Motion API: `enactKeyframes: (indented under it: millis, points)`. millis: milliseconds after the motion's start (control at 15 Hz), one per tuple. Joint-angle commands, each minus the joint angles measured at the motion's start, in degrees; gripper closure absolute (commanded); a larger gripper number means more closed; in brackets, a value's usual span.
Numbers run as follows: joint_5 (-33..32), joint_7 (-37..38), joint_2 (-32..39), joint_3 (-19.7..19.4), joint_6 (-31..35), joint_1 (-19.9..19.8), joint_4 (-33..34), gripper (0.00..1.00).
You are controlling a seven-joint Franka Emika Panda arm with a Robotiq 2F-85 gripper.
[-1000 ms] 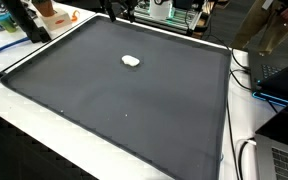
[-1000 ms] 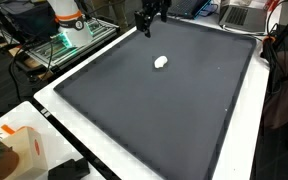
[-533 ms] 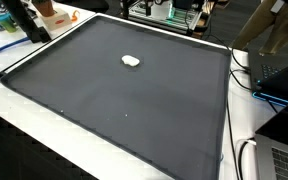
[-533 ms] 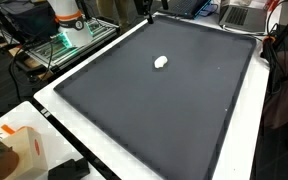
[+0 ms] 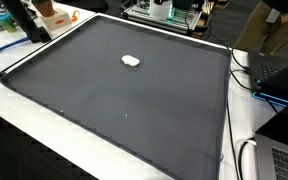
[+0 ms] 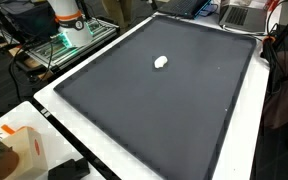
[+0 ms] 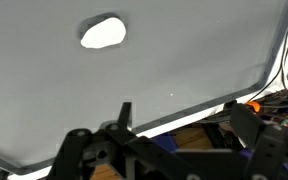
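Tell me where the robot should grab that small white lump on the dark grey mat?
Probably across its shorter width, coming straight down from above. The small white oval lump lies low and alone on the dark grey mat, so there is room on both sides.

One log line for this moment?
hand: open, empty, seen only in wrist view | white lump: lying on dark mat, apart from hand | contact: none

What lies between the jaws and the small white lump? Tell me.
Nothing: in the wrist view, only bare dark grey mat separates the jaws from the small white lump.
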Motion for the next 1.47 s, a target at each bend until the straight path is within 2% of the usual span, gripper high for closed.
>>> enactKeyframes:
  millis: [0, 533, 1000, 1400]
  points:
    - [-0.9, 0.7, 0.0, -0.9, 0.0, 0.7, 0.0, 0.0]
    - [-0.9, 0.8, 0.0, -0.9, 0.0, 0.7, -0.1, 0.0]
    - [0.8, 2.9, -1.3, -0.9, -8.3, 2.4, 3.2, 0.0]
    - [-0.3, 8.9, -1.5, 0.7, -15.1, 1.4, 7.8, 0.0]
